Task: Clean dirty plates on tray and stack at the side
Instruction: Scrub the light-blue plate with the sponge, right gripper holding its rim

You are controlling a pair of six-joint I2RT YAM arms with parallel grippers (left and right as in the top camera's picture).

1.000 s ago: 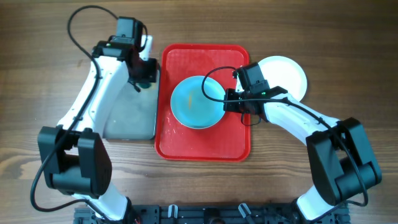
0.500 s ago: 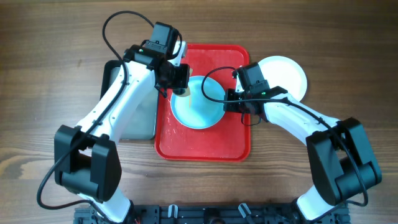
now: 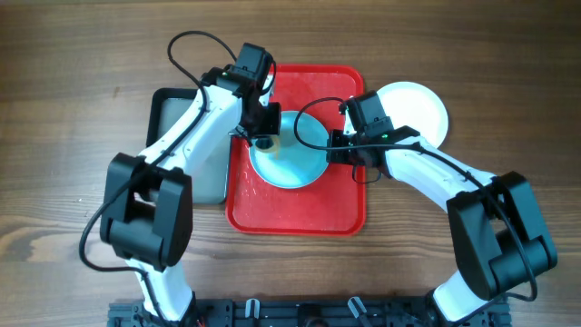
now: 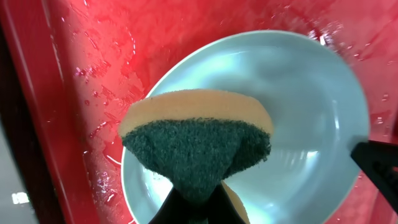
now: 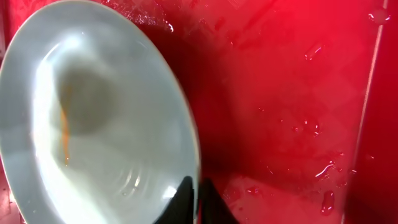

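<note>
We see the pale blue plate (image 3: 290, 163) lying on the red tray (image 3: 300, 204), in its upper middle part. Our left gripper (image 4: 196, 202) is pinched narrow on a sponge (image 4: 196, 134). The sponge's green scouring face is turned toward the wrist camera, with the yellow foam behind it. It hangs over the left part of the plate, and we cannot tell whether it touches the surface.

Our right gripper (image 5: 194, 198) is closed tight on the plate's right rim, its fingers meeting on the edge. A dark shadow lies on the tray just beside that rim. An orange streak (image 5: 64, 134) marks the hollow of the plate, and water drops (image 5: 314, 127) sit on the tray around it.

The white plate (image 3: 418, 109) rests on the wooden table (image 3: 73, 91) just right of the tray, partly hidden by our right arm. The dark grey pan (image 3: 204, 177) lies along the tray's left side, under our left arm.
</note>
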